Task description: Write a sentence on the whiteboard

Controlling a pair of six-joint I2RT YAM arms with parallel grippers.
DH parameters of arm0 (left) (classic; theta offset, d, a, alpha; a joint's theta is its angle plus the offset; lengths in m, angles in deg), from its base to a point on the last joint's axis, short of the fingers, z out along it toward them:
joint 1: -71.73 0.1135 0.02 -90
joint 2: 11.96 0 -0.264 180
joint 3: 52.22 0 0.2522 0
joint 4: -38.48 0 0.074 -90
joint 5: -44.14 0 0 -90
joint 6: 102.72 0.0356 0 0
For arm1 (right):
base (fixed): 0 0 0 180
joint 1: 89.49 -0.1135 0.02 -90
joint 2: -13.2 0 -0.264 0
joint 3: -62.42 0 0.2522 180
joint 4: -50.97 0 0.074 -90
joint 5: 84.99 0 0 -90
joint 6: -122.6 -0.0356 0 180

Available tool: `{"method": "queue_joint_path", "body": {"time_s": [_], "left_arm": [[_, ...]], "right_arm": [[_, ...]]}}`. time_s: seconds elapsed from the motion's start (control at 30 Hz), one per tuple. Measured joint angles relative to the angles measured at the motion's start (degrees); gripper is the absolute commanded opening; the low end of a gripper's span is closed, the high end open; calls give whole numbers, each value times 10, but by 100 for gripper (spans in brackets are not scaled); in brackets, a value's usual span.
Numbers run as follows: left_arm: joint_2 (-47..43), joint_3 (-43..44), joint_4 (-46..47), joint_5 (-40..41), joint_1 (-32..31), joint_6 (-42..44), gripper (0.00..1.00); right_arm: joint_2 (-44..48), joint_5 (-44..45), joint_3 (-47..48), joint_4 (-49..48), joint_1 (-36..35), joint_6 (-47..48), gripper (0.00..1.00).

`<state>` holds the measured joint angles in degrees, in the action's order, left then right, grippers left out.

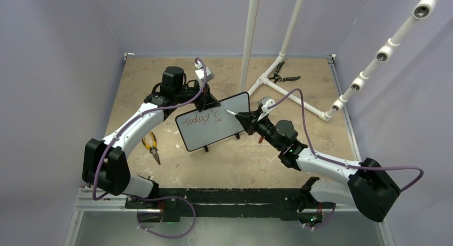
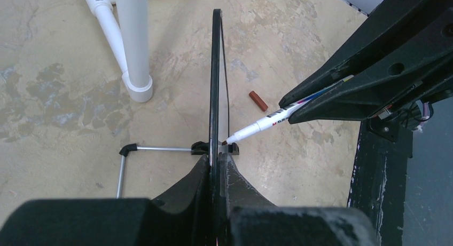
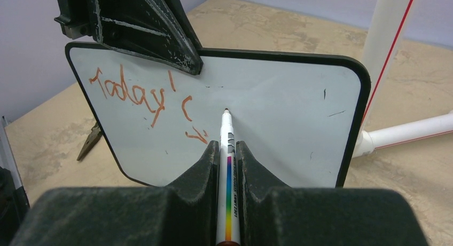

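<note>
The whiteboard [image 1: 213, 122] stands upright on its two black feet in mid-table; it shows face-on in the right wrist view [image 3: 267, 107] and edge-on in the left wrist view [image 2: 215, 70]. The sentence [image 3: 141, 99] reads "Today's" in red, also seen from above [image 1: 203, 119]. My left gripper [image 1: 205, 103] is shut on the board's top edge [image 2: 219, 158]. My right gripper [image 1: 247, 118] is shut on a white marker [image 3: 227, 166] with a rainbow stripe. The marker's tip [image 3: 226, 111] is at the board face, just right of the "s"; the marker also shows in the left wrist view [image 2: 262, 123].
A white PVC pipe frame [image 1: 278, 86] stands behind the board, with black pliers [image 1: 280, 75] beside it. Yellow-handled pliers [image 1: 152, 145] lie left of the board. The red marker cap [image 2: 258, 101] lies on the table in front of the board. Purple walls enclose the table.
</note>
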<state>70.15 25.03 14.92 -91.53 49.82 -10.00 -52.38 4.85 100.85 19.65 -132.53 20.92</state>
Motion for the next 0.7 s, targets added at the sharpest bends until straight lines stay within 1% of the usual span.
{"method": "queue_joint_path", "body": {"time_s": [0.33, 0.7], "left_arm": [[0, 0, 1, 6, 0, 11, 0], [0, 0, 1, 7, 0, 14, 0]], "right_arm": [[-19, -9, 12, -5, -1, 0, 0], [-20, -9, 12, -4, -1, 0, 0]]}}
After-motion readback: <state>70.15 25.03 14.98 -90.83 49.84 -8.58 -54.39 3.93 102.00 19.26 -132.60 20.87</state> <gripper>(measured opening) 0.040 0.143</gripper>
